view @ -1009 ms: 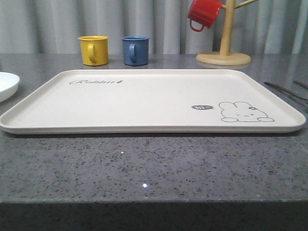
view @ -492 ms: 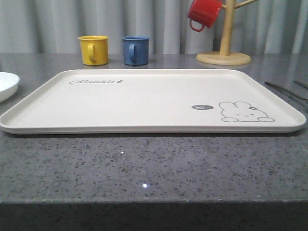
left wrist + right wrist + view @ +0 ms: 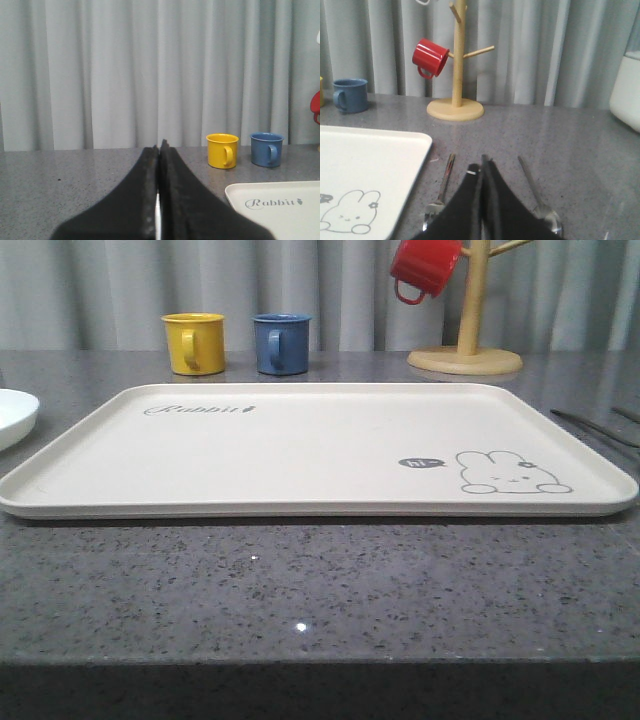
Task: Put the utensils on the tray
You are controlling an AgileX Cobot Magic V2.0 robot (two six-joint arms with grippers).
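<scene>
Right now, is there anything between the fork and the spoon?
Yes. In the right wrist view, the closed right gripper sits between the fork and the spoon, above the grey table.

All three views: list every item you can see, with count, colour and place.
tray: one, cream, centre of the grey table, nothing on it
plate: one, white, on the table off the tray's left end, partly cut off
yellow mug: one, behind the tray, left of the blue mug
blue mug: one, behind the tray
red mug: one, hanging on the mug tree
mug tree: one, pale wood, far right behind the tray
fork: one, silver, on the table right of the tray
spoon: one, silver, on the table right of the fork
white container: one, far right, partly cut off
left gripper: black, shut, empty
right gripper: black, shut, between fork and spoon
</scene>
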